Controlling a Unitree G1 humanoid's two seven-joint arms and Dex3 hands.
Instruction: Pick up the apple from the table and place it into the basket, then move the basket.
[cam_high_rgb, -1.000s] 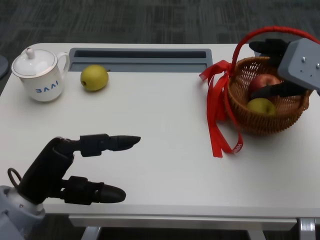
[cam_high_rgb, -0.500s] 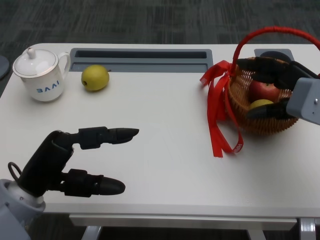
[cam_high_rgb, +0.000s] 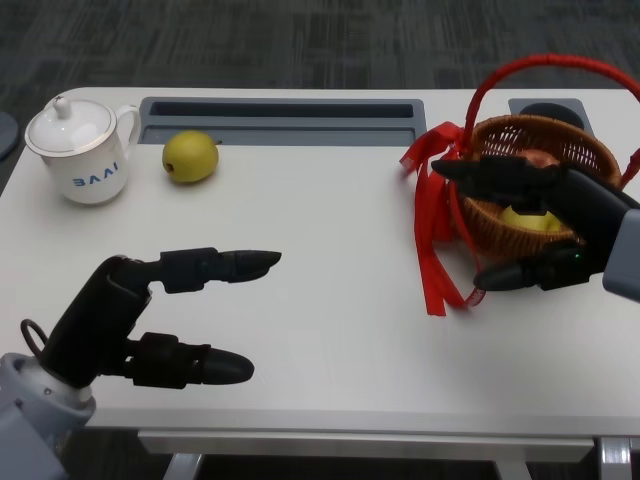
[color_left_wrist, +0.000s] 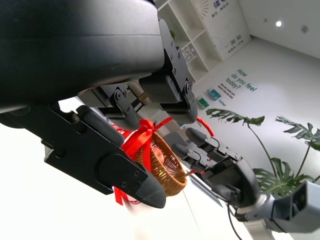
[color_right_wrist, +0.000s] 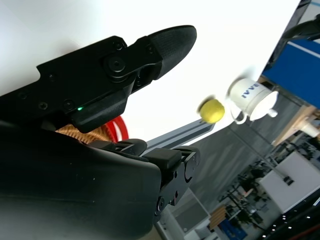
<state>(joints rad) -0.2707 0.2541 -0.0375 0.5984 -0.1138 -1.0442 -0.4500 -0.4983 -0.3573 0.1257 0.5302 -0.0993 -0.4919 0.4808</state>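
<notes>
1. The wicker basket (cam_high_rgb: 500, 235) stands on the white counter (cam_high_rgb: 320, 280) at its right side, with a red hoop handle (cam_high_rgb: 560, 62) arching over it and a red ribbon (cam_high_rgb: 432, 215) tied where the handle meets the rim on the side toward the counter's middle; the ribbon's tails hang down onto the counter
2. The apple (cam_high_rgb: 543, 157) lies inside the basket at its far side, only a reddish sliver visible above the fingers of the right hand; a yellow-green fruit (cam_high_rgb: 530, 219) lies beside it in the basket, nearer the robot
3. Right hand (cam_high_rgb: 545, 225): fingers spread wide, one set reaching across the basket's opening toward the ribbon, the other finger lying low in front of the basket's near wall. The hand holds nothing; whether any finger touches the wicker cannot be told
4. Left hand (cam_high_rgb: 150, 320): hovers over the counter's near-left area, fingers apart and extended toward the counter's middle, nothing held
5. A yellow-green pear (cam_high_rgb: 190, 156) sits at the far left of the counter, just in front of a grey recessed tray (cam_high_rgb: 280, 120) along the far edge
6. A white lidded cup (cam_high_rgb: 78, 150) with blue lettering stands just beside the pear, at the counter's left edge
7. Left wrist view: basket (color_left_wrist: 162, 165), ribbon and right hand (color_left_wrist: 220, 165) visible beyond the left hand's own fingers (color_left_wrist: 125, 175)
</notes>
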